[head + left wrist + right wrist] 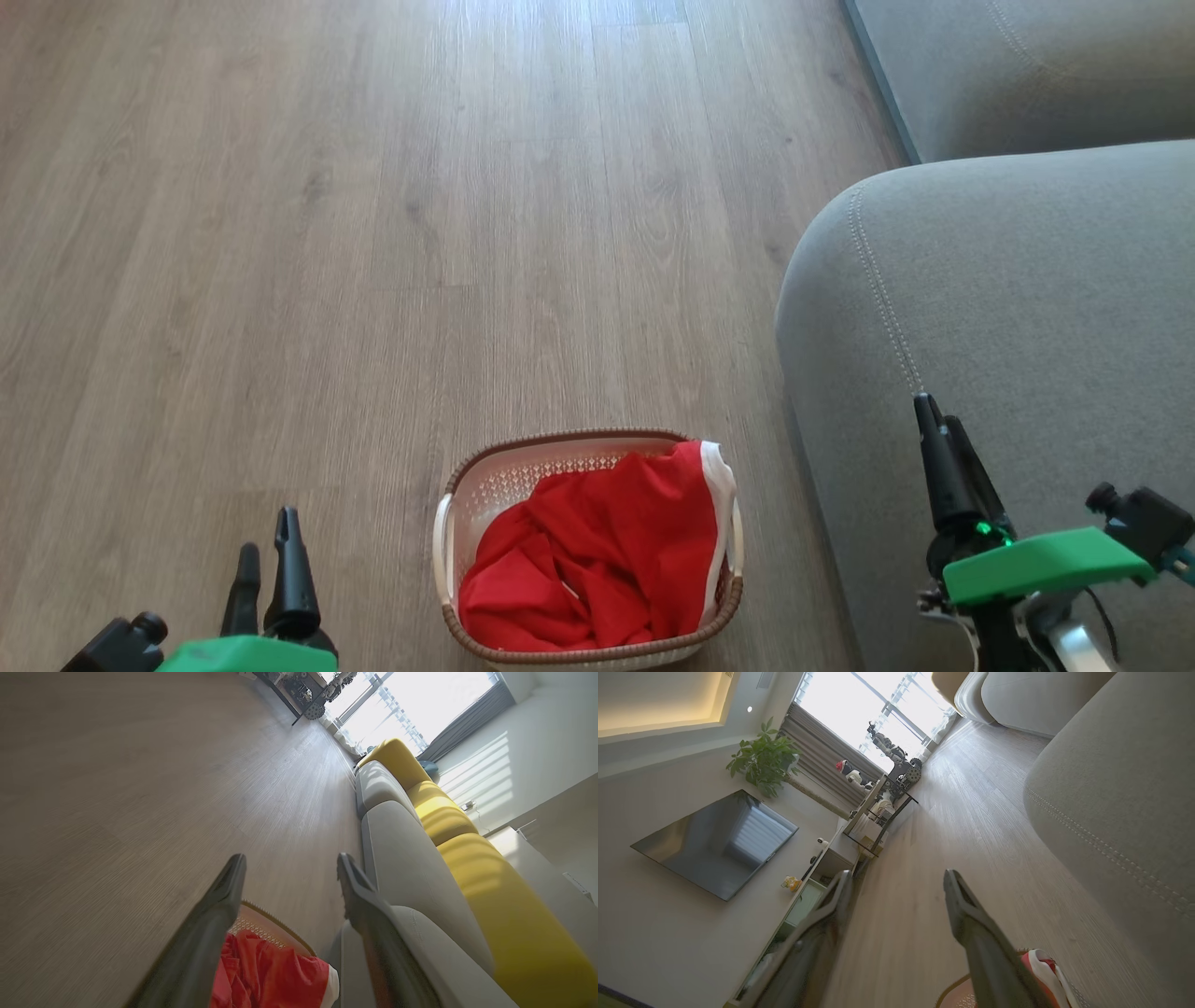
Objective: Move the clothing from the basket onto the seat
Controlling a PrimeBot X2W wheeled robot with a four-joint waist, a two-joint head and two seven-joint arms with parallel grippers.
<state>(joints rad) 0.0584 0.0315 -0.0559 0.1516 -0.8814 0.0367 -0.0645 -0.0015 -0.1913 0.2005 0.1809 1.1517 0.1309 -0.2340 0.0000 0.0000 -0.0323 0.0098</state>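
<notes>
The red clothing (597, 551) lies in the basket (485, 485) at the bottom middle, beside the grey seat (1008, 308). The left gripper (268, 546) and right gripper (936, 420) are open, empty

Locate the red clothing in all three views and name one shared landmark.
Head view: red clothing bottom centre, inside the basket.
Left wrist view: red clothing at the bottom edge, near centre.
Right wrist view: its white-trimmed edge, bottom, right of centre.
Shared landmark: grey sofa, right of the clothing everywhere.
</notes>
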